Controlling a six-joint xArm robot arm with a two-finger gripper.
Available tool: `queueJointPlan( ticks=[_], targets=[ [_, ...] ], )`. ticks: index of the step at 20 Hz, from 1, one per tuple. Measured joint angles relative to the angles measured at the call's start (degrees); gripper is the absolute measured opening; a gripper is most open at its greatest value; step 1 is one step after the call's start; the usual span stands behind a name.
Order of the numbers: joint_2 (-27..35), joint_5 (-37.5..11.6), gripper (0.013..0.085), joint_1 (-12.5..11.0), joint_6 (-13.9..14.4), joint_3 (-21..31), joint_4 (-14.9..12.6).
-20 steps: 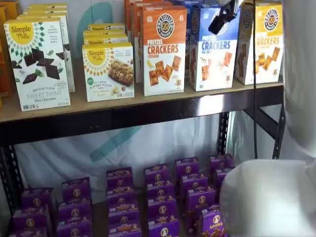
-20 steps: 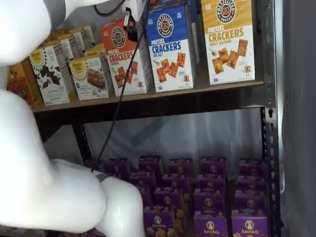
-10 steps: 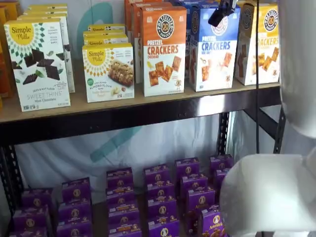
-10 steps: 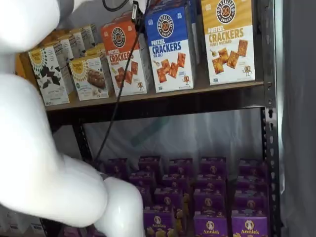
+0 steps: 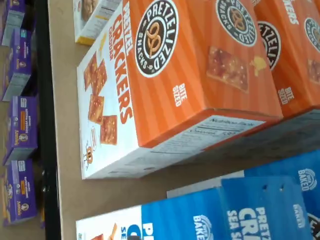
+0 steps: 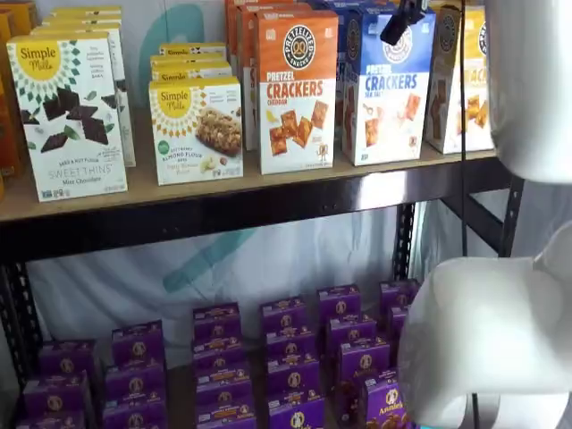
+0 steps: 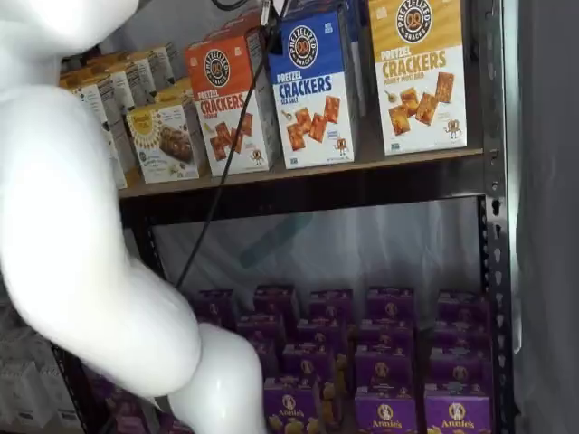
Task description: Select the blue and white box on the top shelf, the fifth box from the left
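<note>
- Gripper (image 6: 402,20) shows in a shelf view as black fingers side-on before the blue and white box (image 6: 387,85); I cannot tell its state.
- Shelf views: that box stands on the top shelf (image 7: 398,158), between orange box (image 7: 228,104) and yellow box (image 7: 419,72).
- Wrist view: orange box (image 5: 165,85) beside the blue box (image 5: 225,212).

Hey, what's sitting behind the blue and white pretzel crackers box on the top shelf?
Behind the blue and white box at least one more blue box of the same kind stands on the top shelf. How far the row runs back is covered by the front box.
</note>
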Motion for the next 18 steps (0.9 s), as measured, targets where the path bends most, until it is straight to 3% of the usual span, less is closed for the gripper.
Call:
queueJointPlan(
  ticks=[4,9,18],
  targets=[
    [1.58,0.35,0.0850,0.23,0.11,-1.55,-0.43],
    [6.47,7.94,0.0850,-0.83,0.57,-8.34,-0.87],
    [11.64,14.62,0.0850,-2.09,1.05,-16.53,-0.80]
  ],
)
